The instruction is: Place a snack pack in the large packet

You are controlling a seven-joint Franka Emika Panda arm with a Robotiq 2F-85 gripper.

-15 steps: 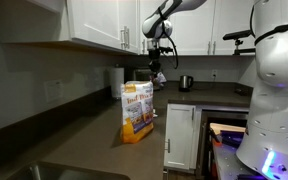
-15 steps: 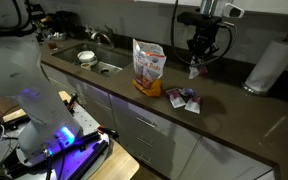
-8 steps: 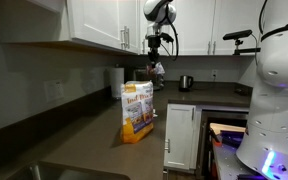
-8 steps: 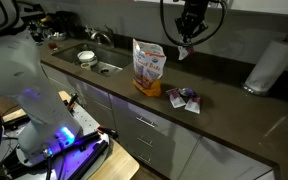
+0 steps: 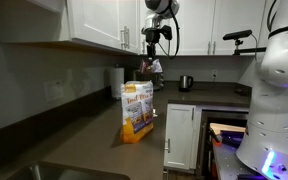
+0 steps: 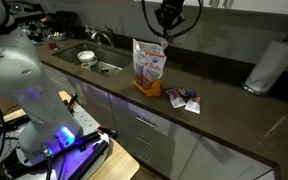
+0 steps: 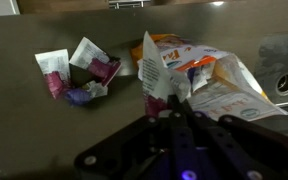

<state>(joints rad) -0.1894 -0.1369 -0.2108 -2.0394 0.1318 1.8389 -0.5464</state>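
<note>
Large packet (image 6: pixel 149 66) stands upright on the dark counter (image 6: pixel 234 112), between the sink (image 6: pixel 102 66) and a small heap of loose snack packs (image 6: pixel 184 98) lying just beside it. Tool (image 6: pixel 169 27) hangs in the air above the packet, clear of it, clamped narrow on one snack pack (image 7: pixel 154 68). Paper towel roll (image 6: pixel 266 64) stands well apart by the wall, and a bowl (image 6: pixel 86 57) sits in the sink.

White cabinets (image 5: pixel 94 25), dark countertop (image 5: pixel 84 128), perhaps stone
</note>
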